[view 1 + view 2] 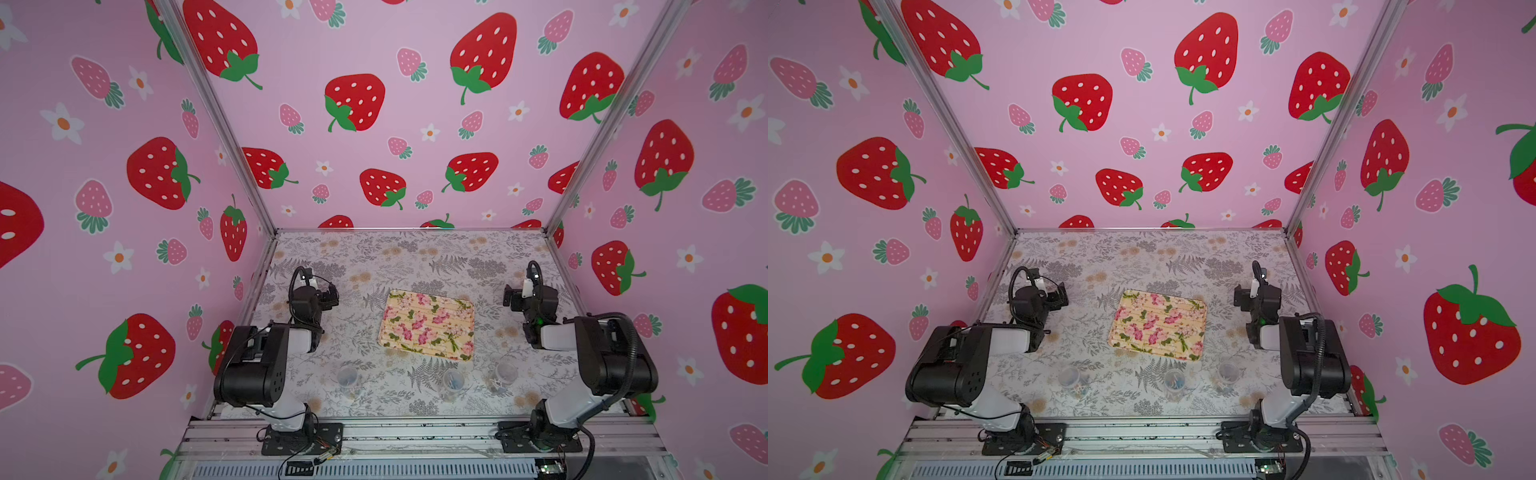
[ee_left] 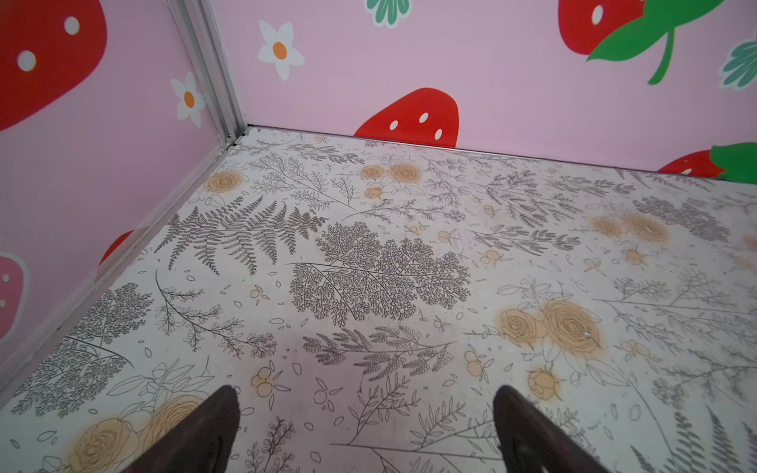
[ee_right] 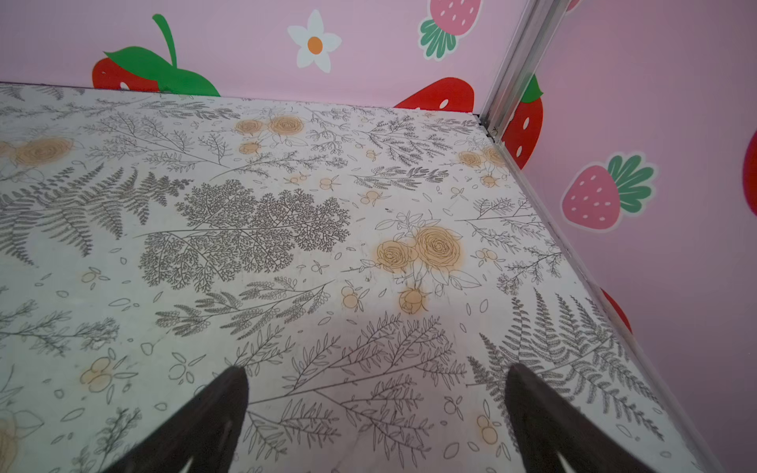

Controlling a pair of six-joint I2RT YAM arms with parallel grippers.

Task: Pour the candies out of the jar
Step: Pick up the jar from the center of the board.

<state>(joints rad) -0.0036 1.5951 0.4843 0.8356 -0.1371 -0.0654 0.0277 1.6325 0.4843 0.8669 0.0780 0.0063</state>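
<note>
Right gripper [image 3: 377, 379]: two dark fingers [image 3: 213, 417] rise from the lower edge of the frame, set wide apart, only bare table between them. Table [image 3: 368, 196] white, printed with grey ferns and tan roses, fills most of the frame. Pink strawberry wall [image 3: 245, 49] across the top and down the right side. Metal corner post [image 3: 514, 61] upper right, meeting the table's corner.

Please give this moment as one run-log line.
phase: not started | left jaws: open, empty | right jaws: open, empty | left jar, middle jar, right jar: upright, untouched | tray: bare
</note>
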